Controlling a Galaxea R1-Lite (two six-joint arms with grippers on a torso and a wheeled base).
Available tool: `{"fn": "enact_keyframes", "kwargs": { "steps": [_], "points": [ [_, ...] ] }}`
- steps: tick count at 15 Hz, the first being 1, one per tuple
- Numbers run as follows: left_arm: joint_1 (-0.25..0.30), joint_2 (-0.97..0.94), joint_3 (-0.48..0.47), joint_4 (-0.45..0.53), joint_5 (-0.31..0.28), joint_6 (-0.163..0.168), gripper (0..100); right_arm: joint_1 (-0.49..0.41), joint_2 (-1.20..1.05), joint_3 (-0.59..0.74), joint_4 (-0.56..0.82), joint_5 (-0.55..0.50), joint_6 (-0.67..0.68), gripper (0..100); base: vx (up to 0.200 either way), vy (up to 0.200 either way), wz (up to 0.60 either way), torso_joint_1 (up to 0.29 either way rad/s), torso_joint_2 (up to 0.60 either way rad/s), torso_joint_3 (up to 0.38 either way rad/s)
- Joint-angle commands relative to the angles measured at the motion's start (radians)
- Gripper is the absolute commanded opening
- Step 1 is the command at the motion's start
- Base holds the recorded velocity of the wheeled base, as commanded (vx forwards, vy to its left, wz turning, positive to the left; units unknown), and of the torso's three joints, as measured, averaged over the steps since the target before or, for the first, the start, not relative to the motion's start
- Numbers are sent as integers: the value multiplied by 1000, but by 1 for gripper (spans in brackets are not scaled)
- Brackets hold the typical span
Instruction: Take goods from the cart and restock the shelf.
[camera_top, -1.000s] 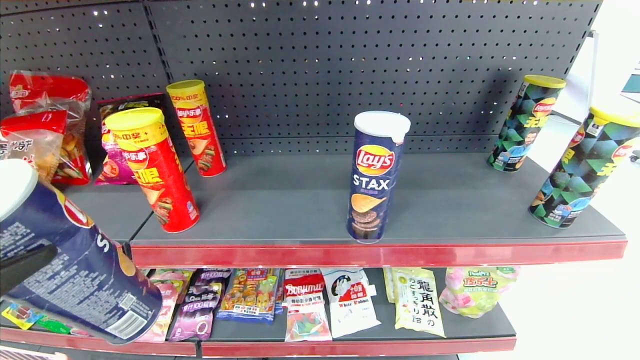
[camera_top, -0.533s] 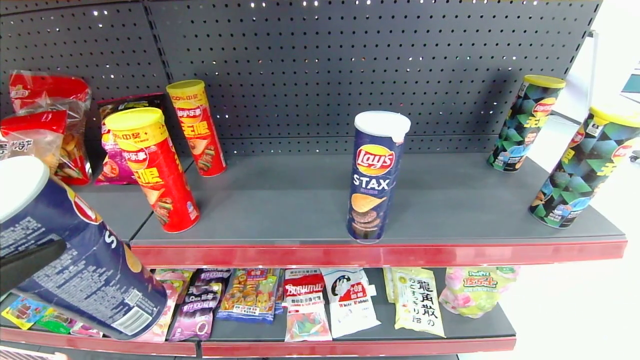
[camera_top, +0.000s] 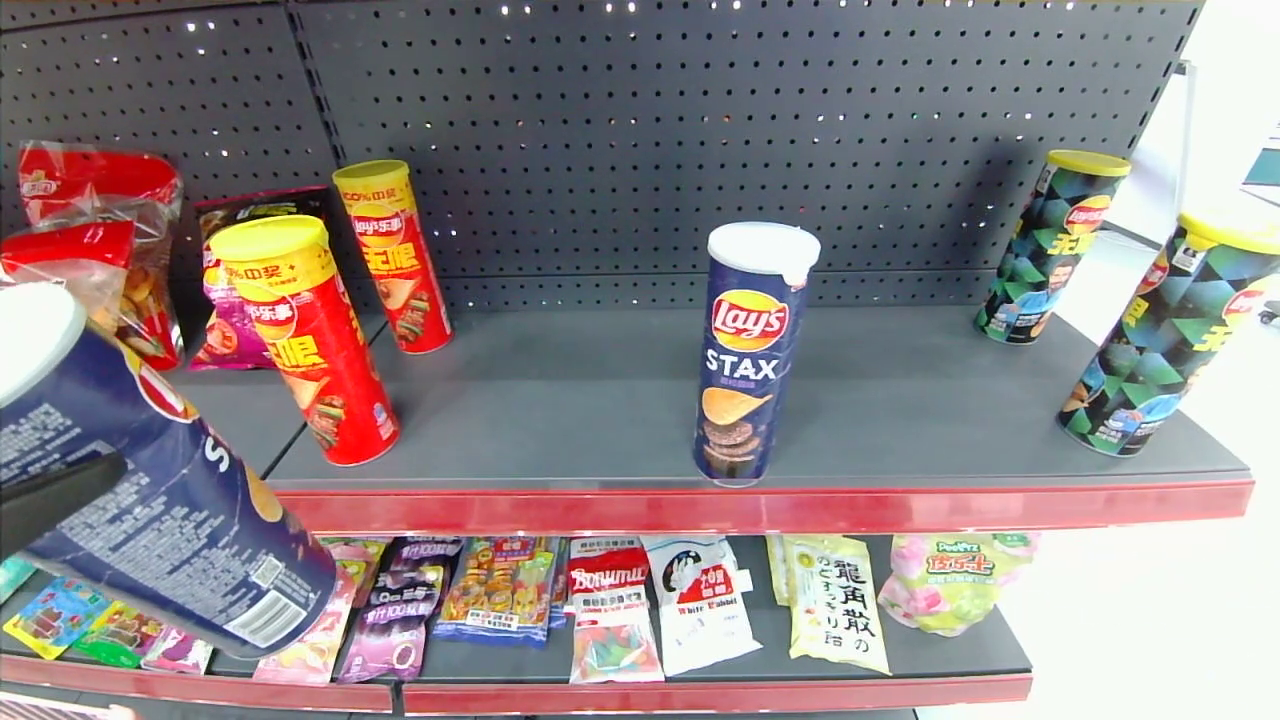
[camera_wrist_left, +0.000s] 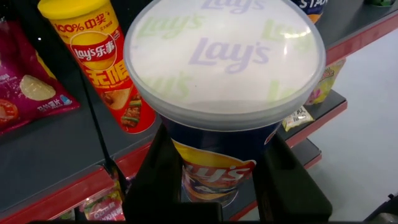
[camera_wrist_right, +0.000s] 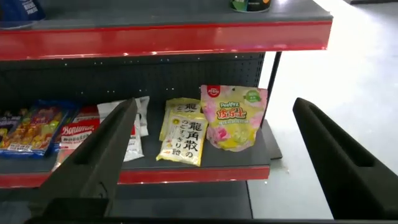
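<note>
My left gripper (camera_wrist_left: 227, 190) is shut on a dark blue chips can with a white lid (camera_top: 150, 480), held tilted at the lower left, in front of the red front edge of the upper shelf (camera_top: 760, 508). One dark finger (camera_top: 55, 500) lies across the can's side. From the left wrist the can's body sits between both fingers. A matching blue can (camera_top: 745, 350) stands upright near the shelf's front, in the middle. My right gripper (camera_wrist_right: 217, 162) is open with nothing in it, level with the lower shelf (camera_wrist_right: 186, 177).
Two red cans (camera_top: 305, 340) (camera_top: 392, 255) stand at the shelf's left, with snack bags (camera_top: 90, 240) beyond them. Two green-patterned cans (camera_top: 1050, 245) (camera_top: 1170, 330) stand at the right end. Bare shelf lies on either side of the blue can. Candy bags (camera_top: 615, 605) fill the lower shelf.
The held blue can has risen a little and shifted slightly right, toward the upper shelf. Nothing on the shelves has moved.
</note>
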Motion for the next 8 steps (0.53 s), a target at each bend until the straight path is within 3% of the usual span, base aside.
{"fn": "enact_keyframes", "kwargs": {
  "steps": [1,3,8],
  "points": [
    [1,13,-20,1,2,-14,0,-2,-5,-2,0,1,-2,100,0,0,0,0,0,0],
    [1,12,-21,1,3,-27,0,-2,-2,-2,1,1,-2,100,0,0,0,0,0,0],
    [-1,10,-10,2,0,-26,0,13,12,0,0,7,7,100,0,0,0,0,0,0]
  ]
}}
